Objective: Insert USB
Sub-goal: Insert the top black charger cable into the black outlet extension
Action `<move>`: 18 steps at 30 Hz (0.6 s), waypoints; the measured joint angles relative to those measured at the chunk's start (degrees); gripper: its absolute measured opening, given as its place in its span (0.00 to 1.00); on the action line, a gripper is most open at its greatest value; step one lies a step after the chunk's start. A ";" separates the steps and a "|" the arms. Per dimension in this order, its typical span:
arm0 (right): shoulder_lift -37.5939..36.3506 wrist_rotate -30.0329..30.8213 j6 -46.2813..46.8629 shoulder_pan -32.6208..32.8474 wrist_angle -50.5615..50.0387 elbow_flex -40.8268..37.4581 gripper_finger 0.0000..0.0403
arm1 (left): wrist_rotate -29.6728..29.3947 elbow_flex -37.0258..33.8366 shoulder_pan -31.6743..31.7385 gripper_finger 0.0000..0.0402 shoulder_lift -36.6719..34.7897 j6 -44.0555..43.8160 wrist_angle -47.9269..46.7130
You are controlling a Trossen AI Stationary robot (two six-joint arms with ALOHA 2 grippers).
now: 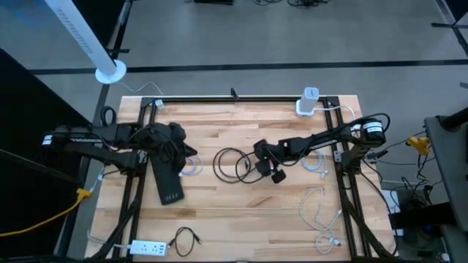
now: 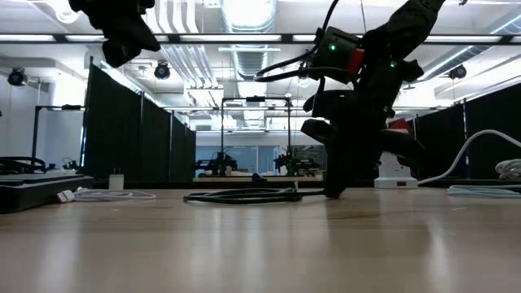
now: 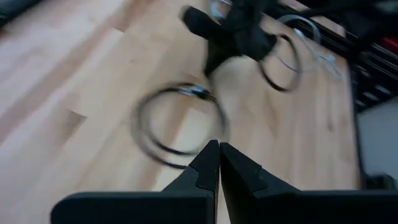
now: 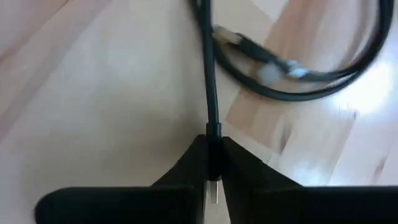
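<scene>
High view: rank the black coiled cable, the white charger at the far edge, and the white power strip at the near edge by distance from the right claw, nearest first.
1. Black coiled cable, under the right claw, mid-table.
2. White charger, far edge, right side.
3. White power strip, near-left corner.

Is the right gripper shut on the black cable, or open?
Shut on it. The right gripper has its dark fingers pressed on the thin black cable, plug end between them.

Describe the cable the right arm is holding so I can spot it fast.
On the wooden table, find the right gripper near the centre. Its jaws are shut on the black cable, which runs into a black coil; the neighbouring white cables lie loose nearer the table's right edge.
</scene>
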 joint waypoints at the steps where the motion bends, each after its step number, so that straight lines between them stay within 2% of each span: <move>1: -0.36 -0.02 1.33 0.00 -0.14 -0.01 0.03 | 0.31 0.00 -0.71 0.00 0.00 0.00 -0.02; 10: -10.40 -1.47 11.53 -0.07 -6.14 6.20 0.03 | -0.62 0.00 -8.95 0.00 0.00 -2.12 -0.09; 14: -13.97 -3.20 20.42 -0.88 -8.59 10.40 0.03 | -5.47 0.00 -11.71 0.00 -0.56 -1.96 0.45; 18: -15.43 -3.36 31.92 -1.68 -8.27 14.94 0.03 | -10.04 0.00 -13.07 0.00 -1.26 2.51 4.75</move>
